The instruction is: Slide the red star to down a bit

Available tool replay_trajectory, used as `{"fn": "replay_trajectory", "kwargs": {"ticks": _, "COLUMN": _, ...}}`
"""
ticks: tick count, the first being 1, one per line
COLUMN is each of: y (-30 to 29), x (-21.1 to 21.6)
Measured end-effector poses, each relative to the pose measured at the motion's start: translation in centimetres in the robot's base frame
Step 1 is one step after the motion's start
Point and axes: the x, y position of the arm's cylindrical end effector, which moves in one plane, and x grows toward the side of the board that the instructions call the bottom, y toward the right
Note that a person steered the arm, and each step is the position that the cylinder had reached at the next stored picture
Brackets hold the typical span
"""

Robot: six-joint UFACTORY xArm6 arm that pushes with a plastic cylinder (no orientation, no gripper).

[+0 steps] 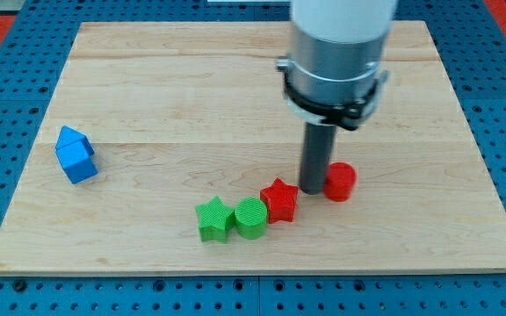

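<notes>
The red star (279,199) lies on the wooden board (191,88) near the view's bottom centre. My tip (313,189) stands just to the view's right of the star and slightly above it, between the star and a red cylinder (340,181). The tip looks close to both; I cannot tell if it touches either. A green cylinder (251,217) touches the star's lower left side. A green star (214,219) sits next to the green cylinder on the view's left.
A blue triangle and a blue cube sit, touching, at the view's left side of the board. The arm's grey body (336,53) hangs over the board's upper right middle. A blue pegboard (7,132) surrounds the board.
</notes>
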Motion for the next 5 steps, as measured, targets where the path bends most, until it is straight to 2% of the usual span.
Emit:
{"fn": "replay_trajectory", "kwargs": {"ticks": 1, "y": 1.8, "x": 2.2}}
{"fn": "replay_trajectory", "kwargs": {"ticks": 2, "y": 0.3, "x": 5.2}}
{"fn": "replay_trajectory", "kwargs": {"ticks": 3, "y": 0.0, "x": 2.2}}
{"fn": "replay_trajectory", "kwargs": {"ticks": 5, "y": -5.9, "x": 0.3}}
